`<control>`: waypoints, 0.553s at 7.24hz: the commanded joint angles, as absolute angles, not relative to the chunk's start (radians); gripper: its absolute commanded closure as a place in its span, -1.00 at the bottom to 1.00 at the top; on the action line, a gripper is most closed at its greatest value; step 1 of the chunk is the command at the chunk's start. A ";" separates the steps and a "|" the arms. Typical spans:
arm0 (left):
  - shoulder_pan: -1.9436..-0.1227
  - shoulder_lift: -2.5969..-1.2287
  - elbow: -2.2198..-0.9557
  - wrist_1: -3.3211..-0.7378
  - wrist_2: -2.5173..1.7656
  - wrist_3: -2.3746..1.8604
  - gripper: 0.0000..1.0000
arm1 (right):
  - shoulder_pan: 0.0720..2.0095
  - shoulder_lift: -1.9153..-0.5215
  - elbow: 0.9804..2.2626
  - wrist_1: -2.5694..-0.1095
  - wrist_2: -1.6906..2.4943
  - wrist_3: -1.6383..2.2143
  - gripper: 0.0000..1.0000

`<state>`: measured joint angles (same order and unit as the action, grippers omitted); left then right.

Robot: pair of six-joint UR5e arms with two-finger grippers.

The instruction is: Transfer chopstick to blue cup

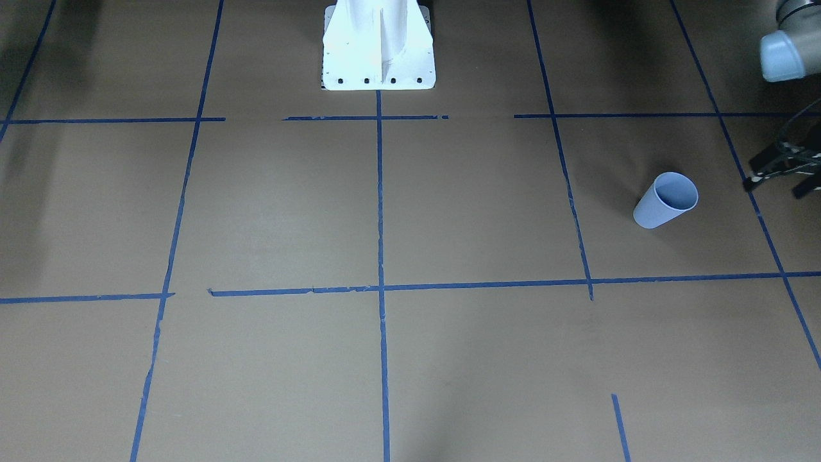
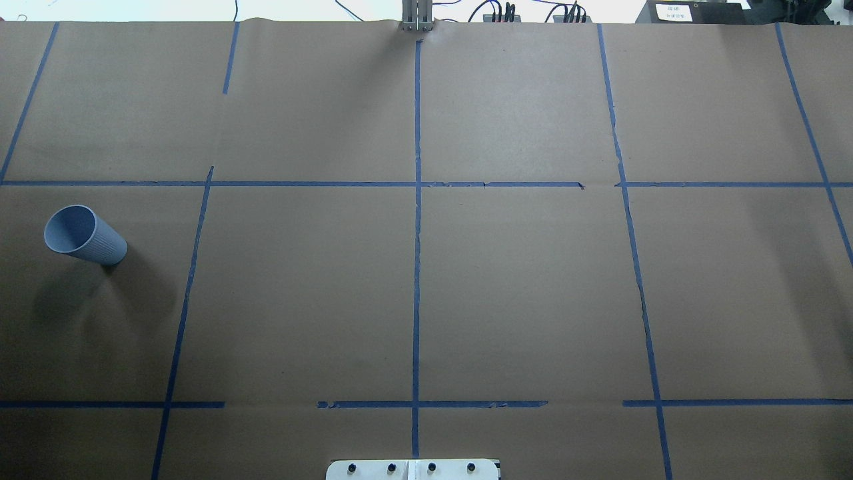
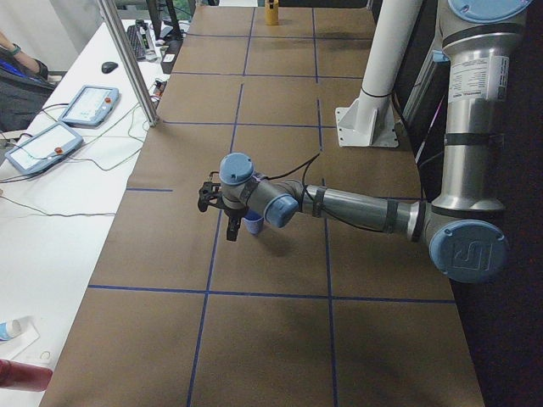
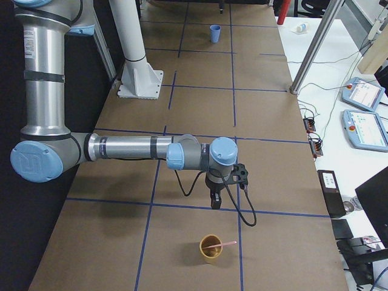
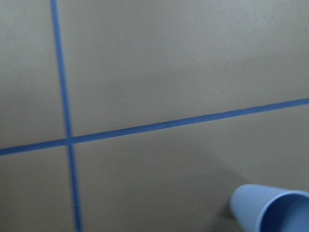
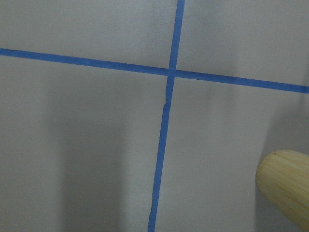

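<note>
Well apart from blue cup, chopstick sits in tan cup; transfer not begun. Left gripper spread, empty; right gripper spread, empty.

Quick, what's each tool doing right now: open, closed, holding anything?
Left tool: open, holding nothing.
Right tool: open, holding nothing.

One blue cup, one tan wooden cup, one chopstick. Two arms, the left arm and right arm; two pincers, the left pincer and right pincer.
</note>
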<state>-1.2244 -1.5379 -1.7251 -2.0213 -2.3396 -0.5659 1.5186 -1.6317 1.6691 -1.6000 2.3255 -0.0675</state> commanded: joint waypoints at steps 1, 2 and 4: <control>-1.116 -1.532 -1.726 -2.071 -2.252 -0.696 -1.00 | 1.519 -1.632 1.666 -1.600 2.326 -0.067 -1.00; -1.092 -1.532 -1.724 -2.071 -2.243 -0.704 -1.00 | 1.519 -1.632 1.666 -1.600 2.326 -0.069 -1.00; -1.051 -1.532 -1.707 -2.069 -2.240 -0.706 -1.00 | 1.517 -1.632 1.663 -1.600 2.326 -0.069 -1.00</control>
